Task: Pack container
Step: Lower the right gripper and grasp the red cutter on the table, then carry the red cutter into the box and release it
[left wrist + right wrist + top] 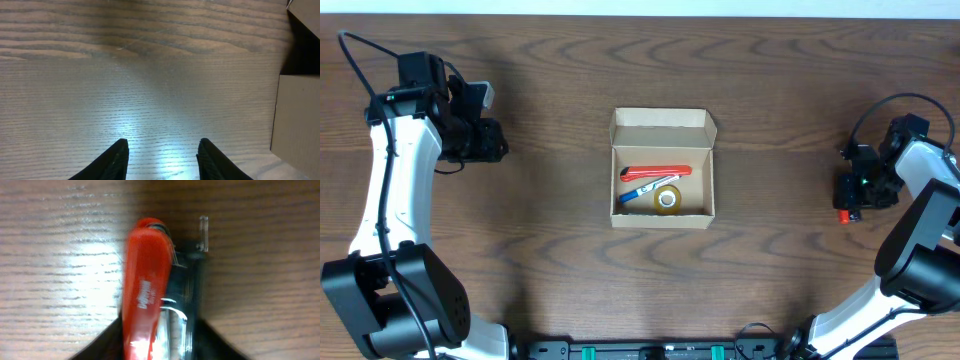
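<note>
the container (pixel 662 221) is seen open at the middle of the worktop (pixel 540 250), its flap folded back on the far side; a red tool (pixel 655 172), a blue pen (pixel 642 190) and a tape roll (pixel 667 200) are held inside it; the left fingers (pixel 117 155) are spread over bare wood, nothing between them; the right fingers (pixel 217 342) are closed against both sides of a red and black stapler (pixel 147 295), well apart from the container.

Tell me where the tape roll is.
Overhead view: the tape roll lies inside the open container mid-frame, toward the wall nearest the robot, beside the blue pen.
</note>
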Controlling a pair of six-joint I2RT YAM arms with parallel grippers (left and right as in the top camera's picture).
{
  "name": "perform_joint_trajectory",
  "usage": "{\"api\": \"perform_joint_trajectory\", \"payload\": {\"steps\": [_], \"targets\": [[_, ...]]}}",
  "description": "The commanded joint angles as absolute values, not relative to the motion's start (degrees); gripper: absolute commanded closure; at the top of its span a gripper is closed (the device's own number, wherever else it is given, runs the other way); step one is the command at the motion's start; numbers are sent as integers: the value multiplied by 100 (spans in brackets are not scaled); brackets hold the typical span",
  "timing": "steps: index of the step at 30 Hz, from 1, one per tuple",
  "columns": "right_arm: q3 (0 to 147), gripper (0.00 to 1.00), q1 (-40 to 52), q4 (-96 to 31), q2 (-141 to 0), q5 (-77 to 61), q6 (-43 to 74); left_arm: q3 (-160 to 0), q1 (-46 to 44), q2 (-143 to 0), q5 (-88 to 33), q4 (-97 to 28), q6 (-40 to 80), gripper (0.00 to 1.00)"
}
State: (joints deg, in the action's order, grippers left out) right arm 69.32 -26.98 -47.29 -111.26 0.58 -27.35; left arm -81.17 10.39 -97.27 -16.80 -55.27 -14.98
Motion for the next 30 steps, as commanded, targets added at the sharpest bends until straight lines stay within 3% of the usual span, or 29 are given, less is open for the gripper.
{"api": "perform_joint_trajectory", "payload": {"steps": [1, 2, 13, 24, 30], "targets": [[6755, 87, -2733, -4646, -11284, 82, -2679, -8117, 1033, -9585, -1741, -5546, -1455, 56], [6755, 99, -2733, -4633, -11284, 32, -2679, -8117, 1033, -9585, -1741, -5544, -1455, 56], [7159, 99, -2213, -4665, -11198, -952, -2272, -8117, 1031, -9539, -1741, -5564, -1455, 58], [9900, 99, -655, -4696, -10143, -2370, -2023, -8117, 1033, -9006, -1479, -5588, -1459, 58], [11316, 99, 722, -5819, -10071, -2421, -3240, -8117, 1033, -8886, -1278, -5743, -1461, 58]]}}
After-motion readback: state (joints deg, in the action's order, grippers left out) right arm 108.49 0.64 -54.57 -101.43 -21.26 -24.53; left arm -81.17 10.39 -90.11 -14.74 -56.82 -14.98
